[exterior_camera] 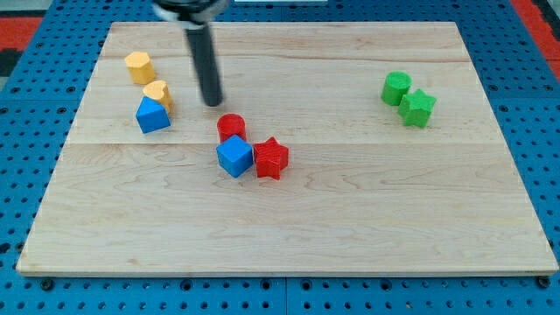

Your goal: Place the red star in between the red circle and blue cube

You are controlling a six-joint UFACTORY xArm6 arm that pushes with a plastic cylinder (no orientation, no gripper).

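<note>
My tip is bare and touches no block. The red star lies toward the view's lower right of it, touching the blue cube on the cube's right. The red circle sits just above that cube.

Tip: my tip rests on the counter toward the view's upper left — above and left of the red circle, apart from every block.
Red circle: the red circle touches the blue cube's top edge.
Blue cube: the blue cube sits just below the circle.
Red star: the red star touches the cube's right side — beside the pair.
Left group: yellow hexagon, yellow heart, blue triangular block, the last two touching.
Right group: green cylinder and green star, touching.
</note>
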